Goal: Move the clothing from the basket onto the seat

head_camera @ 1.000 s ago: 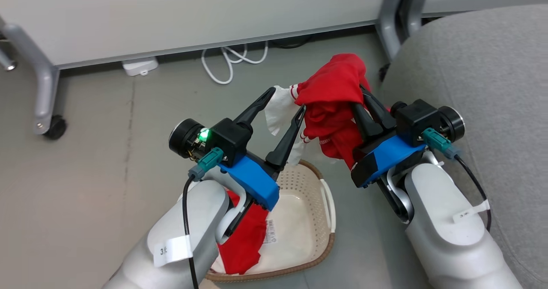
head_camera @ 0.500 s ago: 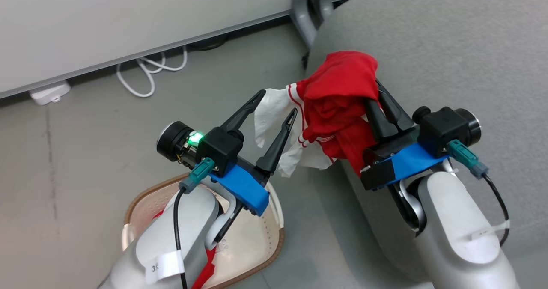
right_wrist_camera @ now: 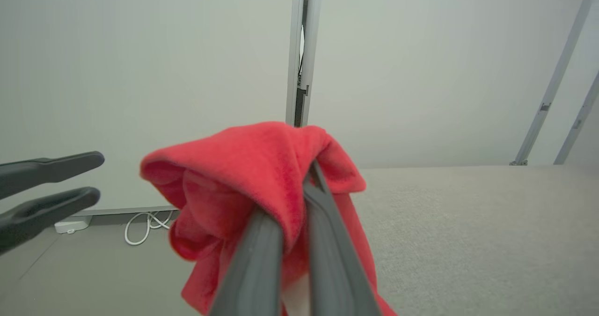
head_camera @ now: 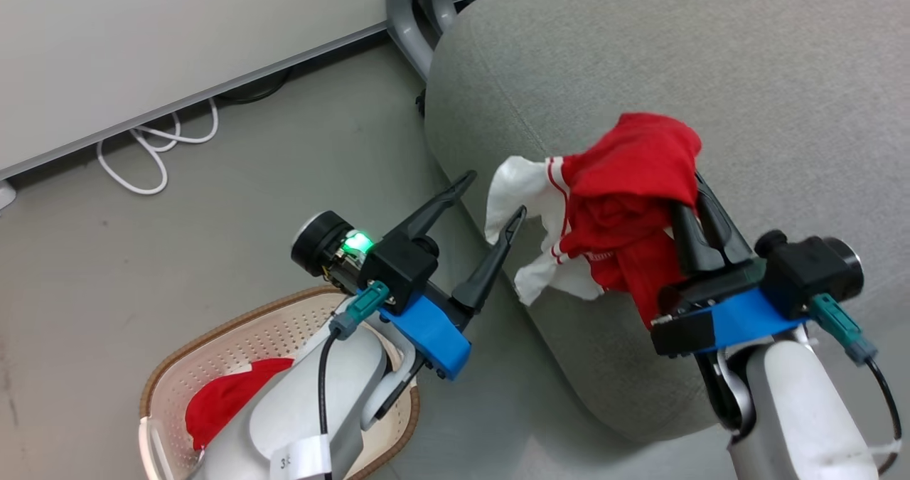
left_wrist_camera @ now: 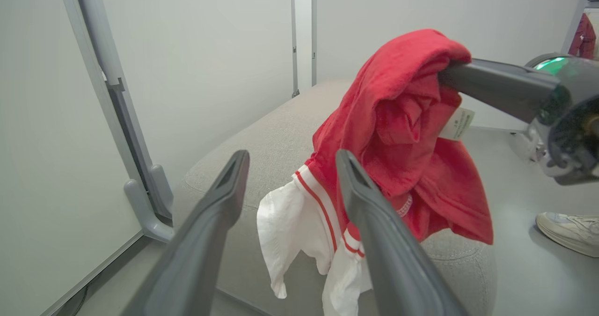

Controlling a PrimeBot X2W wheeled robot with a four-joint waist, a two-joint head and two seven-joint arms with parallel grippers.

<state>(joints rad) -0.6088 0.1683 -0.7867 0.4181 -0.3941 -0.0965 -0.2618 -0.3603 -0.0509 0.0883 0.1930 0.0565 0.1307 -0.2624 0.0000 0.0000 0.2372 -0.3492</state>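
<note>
Red garment (head_camera: 625, 203) gripped in my right hand (head_camera: 700, 213), held above the near corner of the seat (head_camera: 640, 53).

My right hand's fingers are clamped together on a fold of the red fabric, which drapes over their tips. Its white panel with red stripe trim hangs down towards the seat's rounded edge; I cannot tell whether it touches the cushion. A small white label (left_wrist_camera: 457, 124) shows among the red folds. My left hand (head_camera: 498, 194) is spread wide and holds nothing, one fingertip just beside the white panel. The basket (head_camera: 249, 338) sits on the floor (head_camera: 213, 238) under my left forearm, apart from the seat, with a second red garment (head_camera: 227, 398) inside. A white cable (head_camera: 153, 160) lies by the wall.
</note>
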